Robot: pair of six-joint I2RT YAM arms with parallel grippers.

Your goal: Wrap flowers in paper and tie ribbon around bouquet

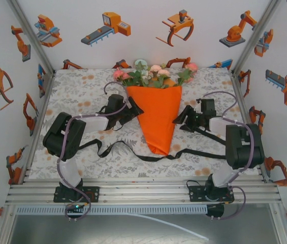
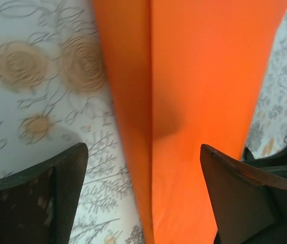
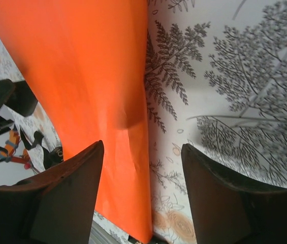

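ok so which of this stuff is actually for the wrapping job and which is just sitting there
For the job:
- flowers
- orange paper, rolled in a cone round them
- black ribbon, loose on the table near the cone's tip

Just there:
- tablecloth with the leafy print
- robot stickers on the walls

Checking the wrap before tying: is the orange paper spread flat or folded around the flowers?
Folded. The paper lies as a cone narrowing to a point at its near end, with the flowers poking out of its wide end.
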